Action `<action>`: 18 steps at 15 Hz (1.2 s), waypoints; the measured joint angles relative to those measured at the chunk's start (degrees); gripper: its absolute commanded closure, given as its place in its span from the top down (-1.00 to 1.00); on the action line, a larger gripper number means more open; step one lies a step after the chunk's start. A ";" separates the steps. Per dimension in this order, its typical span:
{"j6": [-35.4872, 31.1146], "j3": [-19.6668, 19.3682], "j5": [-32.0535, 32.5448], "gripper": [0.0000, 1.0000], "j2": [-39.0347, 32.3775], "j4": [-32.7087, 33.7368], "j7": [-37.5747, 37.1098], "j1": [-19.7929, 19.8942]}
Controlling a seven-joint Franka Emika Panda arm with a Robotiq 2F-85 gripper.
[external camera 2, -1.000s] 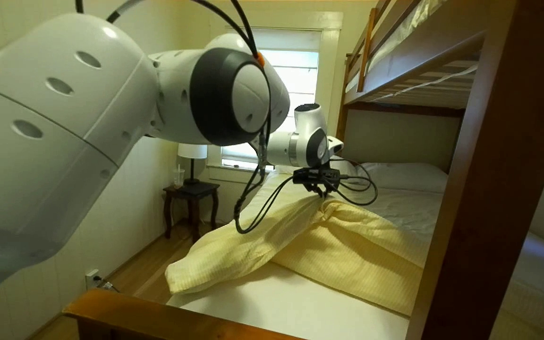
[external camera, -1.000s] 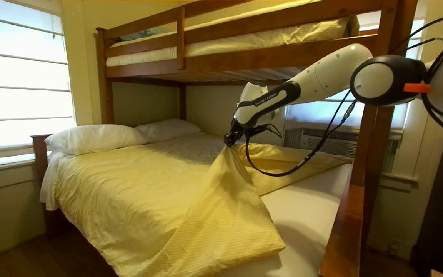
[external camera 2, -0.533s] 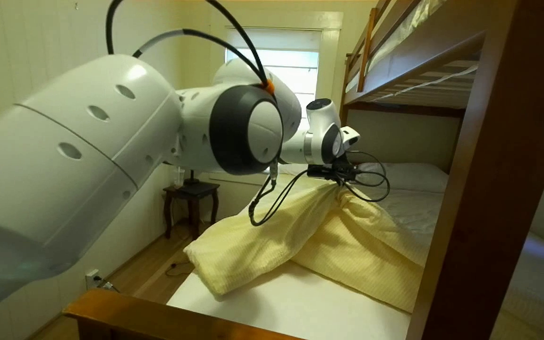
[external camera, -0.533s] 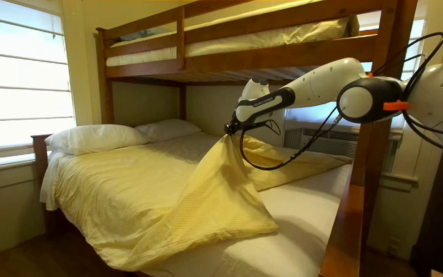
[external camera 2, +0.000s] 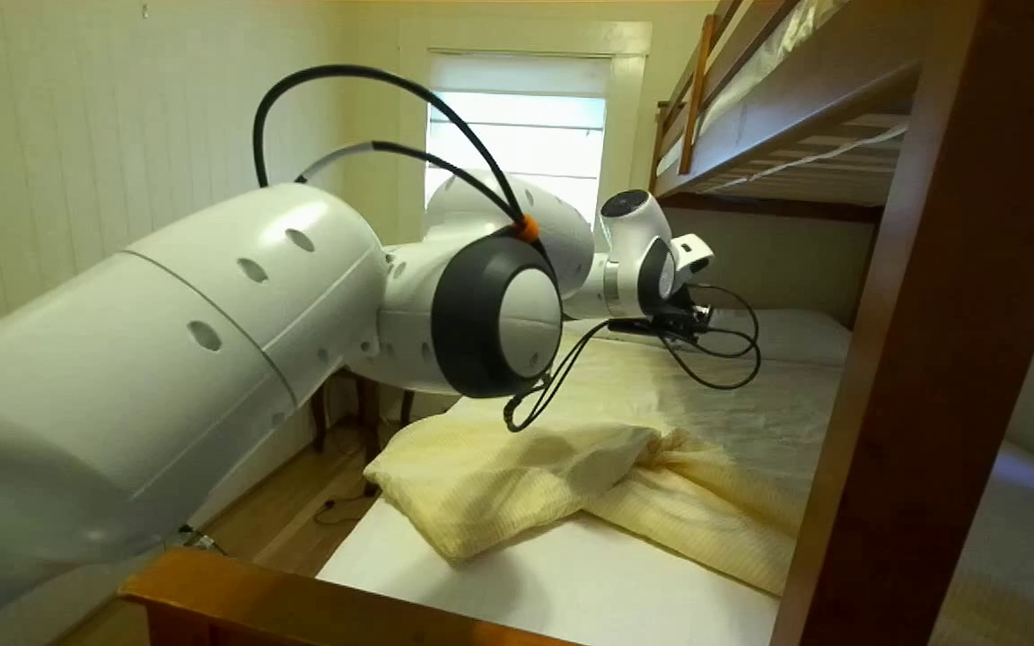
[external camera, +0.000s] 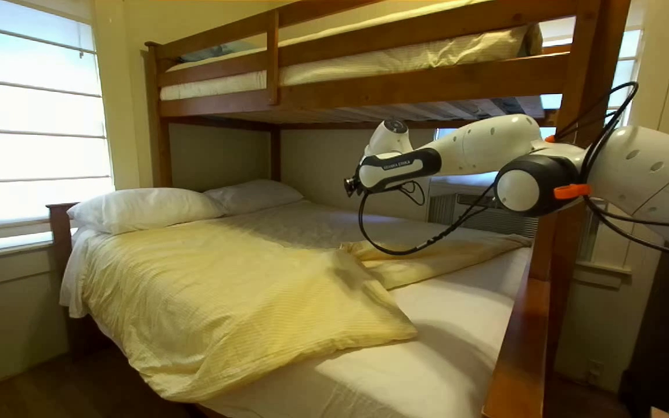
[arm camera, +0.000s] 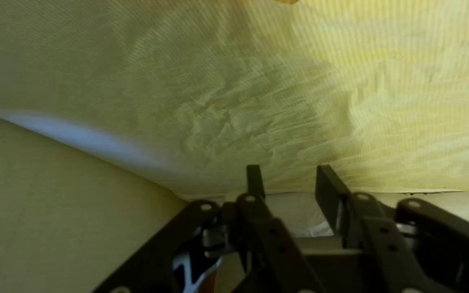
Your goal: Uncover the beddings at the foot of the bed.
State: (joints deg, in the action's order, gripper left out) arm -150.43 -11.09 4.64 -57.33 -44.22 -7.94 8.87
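Observation:
The beddings, a pale yellow blanket [external camera: 241, 307], lie over the bed in both exterior views [external camera 2: 517, 467]. Their edge near the foot is folded back in two lobes that meet at a crumpled spot in the middle. Bare white sheet of the bed [external camera: 445, 325] shows between the blanket and the footboard, also in an exterior view [external camera 2: 562, 583]. My gripper [external camera: 351, 186] hangs above the blanket, apart from it. In the wrist view the two fingers [arm camera: 289, 175] stand apart with nothing between them, and the yellow blanket [arm camera: 401, 101] fills much of the background.
White pillows [external camera: 148, 210] lie at the head. The upper bunk [external camera: 404, 81] is close above the arm. A wooden footboard [external camera: 517, 354] and a thick post [external camera 2: 921, 359] stand at the foot. Black cables [external camera: 421, 247] loop below the arm.
The gripper has let go of the blanket, and the lifted peak has dropped flat. The gripper has risen and moved toward the head. The blanket's near corner has shifted away from the footboard.

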 measured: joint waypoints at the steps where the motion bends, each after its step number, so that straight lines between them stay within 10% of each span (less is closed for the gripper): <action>1: 1.32 1.63 -0.22 0.58 -0.16 0.55 1.47 0.02; 5: 11.36 8.36 -1.69 1.00 1.00 0.18 5.06 -0.50; 18: 38.16 9.98 -4.22 1.00 21.73 -25.28 -1.74 -1.31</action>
State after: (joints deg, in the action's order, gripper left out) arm -112.27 -1.11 0.42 -35.60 -69.50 -9.68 7.56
